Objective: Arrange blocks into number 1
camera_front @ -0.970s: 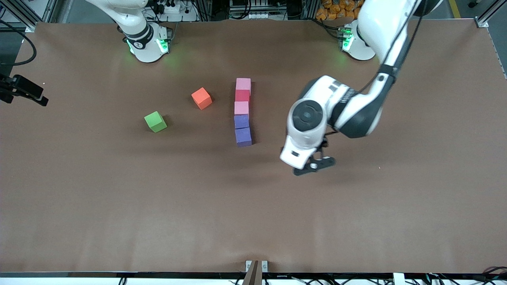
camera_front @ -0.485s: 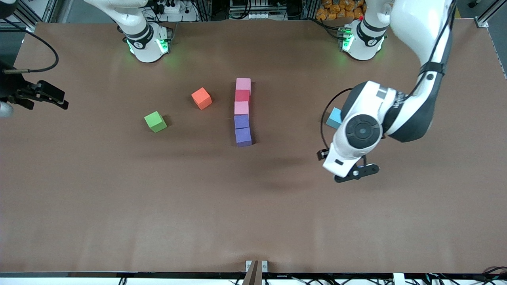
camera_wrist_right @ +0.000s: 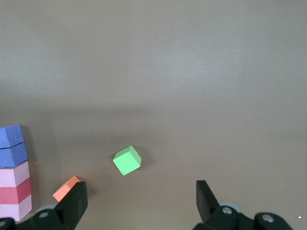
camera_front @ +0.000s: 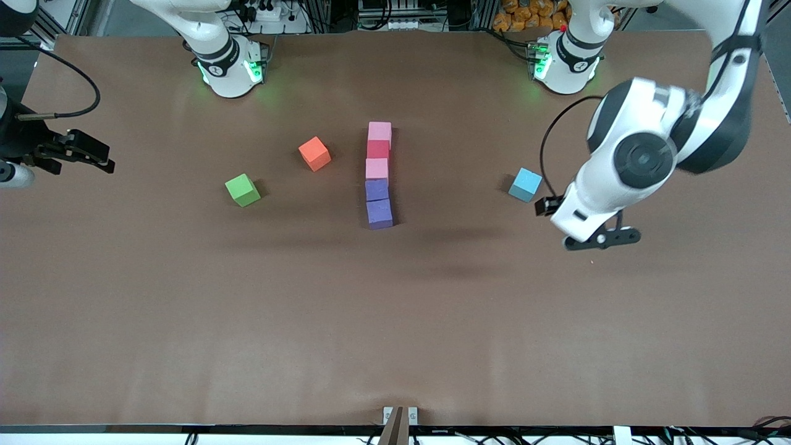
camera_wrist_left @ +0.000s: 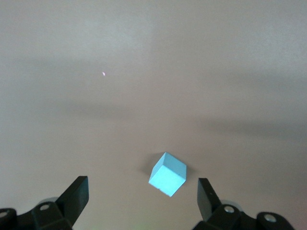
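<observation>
L hand (camera_front: 598,240) hangs over bare desk (camera_front: 432,321) toward the L arm's end, fingers wide apart, nothing in them. L wrist view shows both fingertips (camera_wrist_left: 76,191) spread w/ the blue cube (camera_wrist_left: 167,174) on the desk between them but lower down, untouched; front view puts that cube (camera_front: 526,184) at about 10 o'clock from the hand.

R hand (camera_front: 83,151) waits at the R arm's end, up over the desk edge, also wide open & empty per R wrist view (camera_wrist_right: 139,203). That view takes in the green cube (camera_wrist_right: 127,160), orange cube (camera_wrist_right: 67,189) and part of the block row (camera_wrist_right: 14,172).

Front view alone shows the whole row (camera_front: 378,175): five blocks in a straight line mid-desk, touching: pink, red, pink, purple, purple, 12 to 6 o'clock. Orange cube (camera_front: 314,153) sits at 9 o'clock of it, green (camera_front: 242,190) further that way.
</observation>
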